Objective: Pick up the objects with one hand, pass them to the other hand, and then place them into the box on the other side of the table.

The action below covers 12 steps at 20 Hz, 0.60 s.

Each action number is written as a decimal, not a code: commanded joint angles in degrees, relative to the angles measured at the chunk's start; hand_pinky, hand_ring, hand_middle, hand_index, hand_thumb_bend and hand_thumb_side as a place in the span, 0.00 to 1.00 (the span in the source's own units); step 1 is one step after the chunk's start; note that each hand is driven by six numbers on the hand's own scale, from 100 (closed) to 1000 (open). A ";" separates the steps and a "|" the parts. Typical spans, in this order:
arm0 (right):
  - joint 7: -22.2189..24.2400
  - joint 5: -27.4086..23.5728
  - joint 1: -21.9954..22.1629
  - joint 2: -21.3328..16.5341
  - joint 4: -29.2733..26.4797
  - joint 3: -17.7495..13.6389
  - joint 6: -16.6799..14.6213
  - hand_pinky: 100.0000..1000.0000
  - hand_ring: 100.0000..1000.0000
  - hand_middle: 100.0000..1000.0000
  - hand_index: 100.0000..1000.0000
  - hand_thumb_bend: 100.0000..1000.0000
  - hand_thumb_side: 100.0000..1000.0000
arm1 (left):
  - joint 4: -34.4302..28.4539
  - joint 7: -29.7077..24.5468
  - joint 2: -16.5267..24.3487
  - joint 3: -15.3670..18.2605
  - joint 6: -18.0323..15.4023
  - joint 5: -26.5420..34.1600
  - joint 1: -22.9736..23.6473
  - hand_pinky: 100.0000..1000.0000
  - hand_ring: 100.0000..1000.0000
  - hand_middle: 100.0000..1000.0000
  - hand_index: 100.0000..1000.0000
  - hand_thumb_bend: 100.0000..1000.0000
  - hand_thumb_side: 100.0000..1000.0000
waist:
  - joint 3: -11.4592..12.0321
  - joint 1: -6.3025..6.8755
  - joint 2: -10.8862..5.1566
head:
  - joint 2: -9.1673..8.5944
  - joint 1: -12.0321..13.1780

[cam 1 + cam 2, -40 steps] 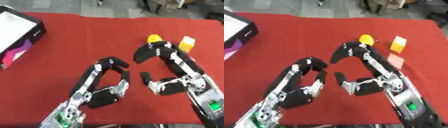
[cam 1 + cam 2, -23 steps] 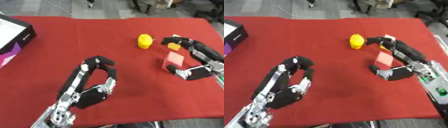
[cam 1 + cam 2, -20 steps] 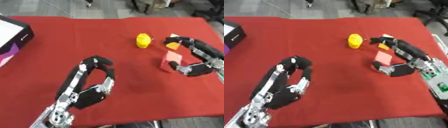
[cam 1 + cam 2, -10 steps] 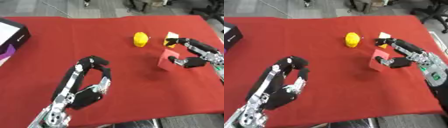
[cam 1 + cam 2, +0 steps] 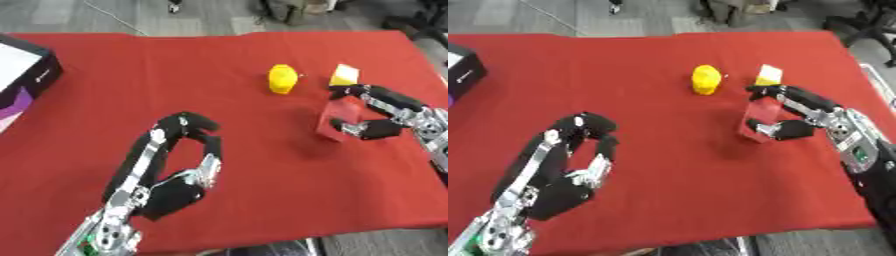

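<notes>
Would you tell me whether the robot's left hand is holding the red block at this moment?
No, the red block is pinched by the right hand at the table's right, while the left hand is curled around nothing.

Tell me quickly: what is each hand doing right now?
Left hand: curled, holding nothing.
Right hand: shut on the red block.

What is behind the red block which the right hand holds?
Behind the red block, pinched by the right hand, a yellow block lies on the red cloth. The hand's fingers cover its near corner.
</notes>
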 commanded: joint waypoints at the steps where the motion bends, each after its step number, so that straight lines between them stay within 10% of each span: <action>1: -0.94 2.58 -0.32 -1.00 0.31 -0.53 0.04 0.90 0.81 0.74 0.99 0.19 0.64 | -1.32 0.11 0.03 0.12 0.03 -0.10 -0.21 0.90 0.57 0.61 0.66 0.00 0.30 | -0.04 0.00 -0.59 | -0.09 -0.08; 12: -8.98 2.58 0.36 -1.19 -1.40 -2.14 0.12 0.91 0.81 0.75 0.98 0.19 0.58 | -1.32 0.16 0.07 0.23 0.04 -0.12 -0.18 0.90 0.57 0.61 0.66 0.00 0.30 | -0.09 0.07 -0.63 | -0.09 -0.19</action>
